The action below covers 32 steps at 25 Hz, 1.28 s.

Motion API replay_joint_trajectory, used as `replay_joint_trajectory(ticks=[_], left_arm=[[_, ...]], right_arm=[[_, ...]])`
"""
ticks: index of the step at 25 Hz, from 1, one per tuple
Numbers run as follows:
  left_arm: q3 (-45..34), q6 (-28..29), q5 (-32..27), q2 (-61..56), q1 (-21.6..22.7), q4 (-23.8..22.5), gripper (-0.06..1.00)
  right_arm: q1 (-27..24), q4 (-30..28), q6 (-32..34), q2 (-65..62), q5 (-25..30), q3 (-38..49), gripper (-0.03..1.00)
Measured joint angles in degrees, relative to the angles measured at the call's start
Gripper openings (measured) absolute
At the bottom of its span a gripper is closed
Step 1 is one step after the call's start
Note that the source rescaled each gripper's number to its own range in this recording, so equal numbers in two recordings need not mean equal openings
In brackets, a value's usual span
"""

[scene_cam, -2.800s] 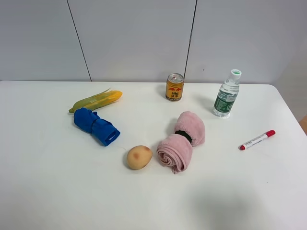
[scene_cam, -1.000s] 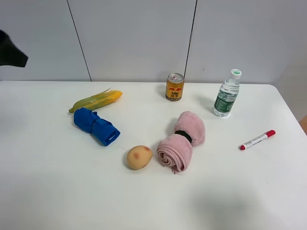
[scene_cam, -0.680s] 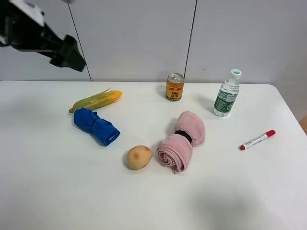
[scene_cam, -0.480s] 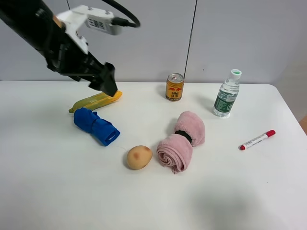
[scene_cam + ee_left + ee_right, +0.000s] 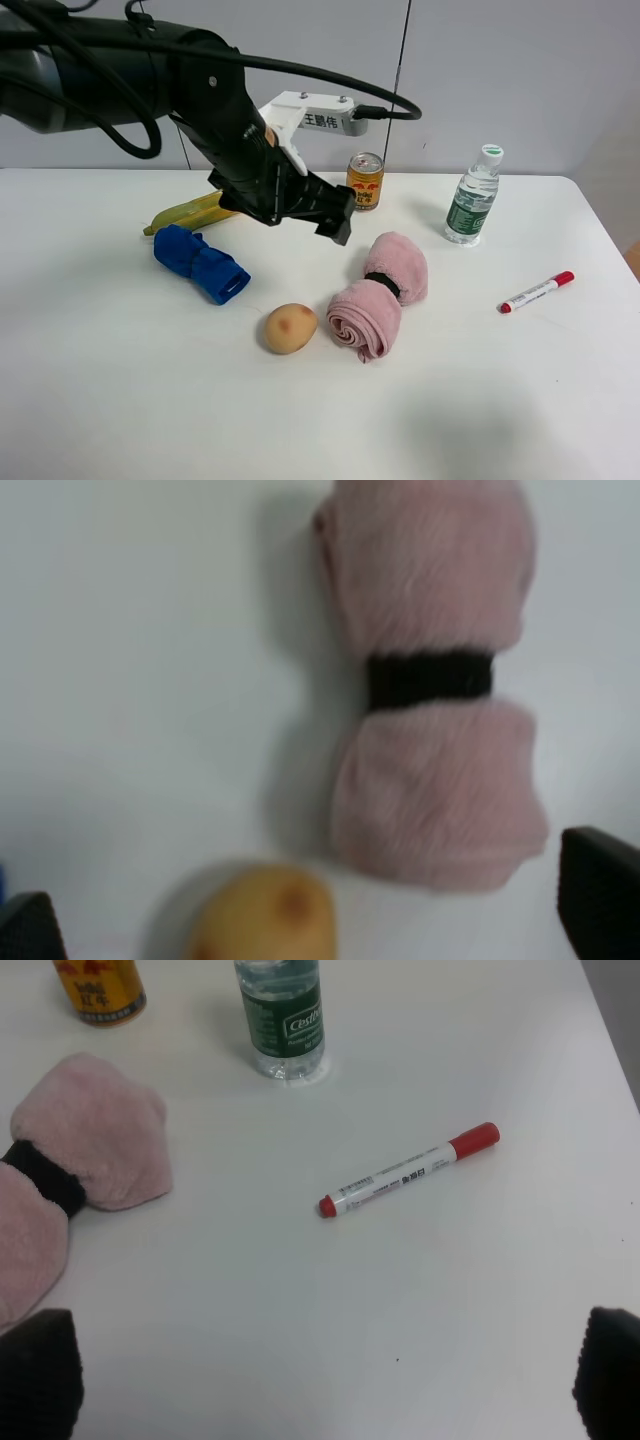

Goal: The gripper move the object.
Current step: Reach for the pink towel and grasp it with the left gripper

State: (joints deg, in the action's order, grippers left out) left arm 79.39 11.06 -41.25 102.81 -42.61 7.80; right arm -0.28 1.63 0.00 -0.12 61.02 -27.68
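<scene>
My left gripper [image 5: 336, 222] hangs above the table, just behind and left of a rolled pink towel [image 5: 378, 292] tied with a black band. In the left wrist view the gripper [image 5: 315, 920] is open, its two fingertips at the frame's corners, with the towel [image 5: 435, 680] and a potato [image 5: 265, 920] below it. The potato [image 5: 290, 328] lies just left of the towel. My right gripper [image 5: 322, 1370] is open and empty above bare table near a red marker [image 5: 408, 1170]; it does not show in the exterior view.
A blue cloth [image 5: 200, 263] and an ear of corn [image 5: 190, 211] lie at the left, the corn partly hidden by my left arm. A can [image 5: 365, 182] and a water bottle [image 5: 472, 197] stand at the back. The marker [image 5: 537, 292] lies at the right.
My left arm has come in from the upper left and swung right across the corn to the space behind the pink towel. The objects on the table have not moved.
</scene>
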Motion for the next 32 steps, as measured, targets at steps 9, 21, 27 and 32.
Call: replay_joint_trajectory(ticks=[9, 21, 27, 32], left_arm=[[0.3, 1.7, 13.1, 6.0, -4.5, 0.0, 1.00], [11.8, 1.9, 10.2, 17.0, -8.8, 0.0, 1.00], [15.5, 2.2, 2.8, 22.4, -9.3, -0.1, 1.00], [15.9, 3.3, 2.3, 24.4, -9.1, -1.1, 1.00]], right_arm=[[0.0, 0.0, 0.0, 0.0, 0.0, 0.0, 1.00], [0.0, 0.0, 0.0, 0.0, 0.0, 0.0, 1.00], [0.0, 0.0, 0.0, 0.0, 0.0, 0.0, 1.00], [0.0, 0.0, 0.0, 0.0, 0.0, 0.0, 1.00]])
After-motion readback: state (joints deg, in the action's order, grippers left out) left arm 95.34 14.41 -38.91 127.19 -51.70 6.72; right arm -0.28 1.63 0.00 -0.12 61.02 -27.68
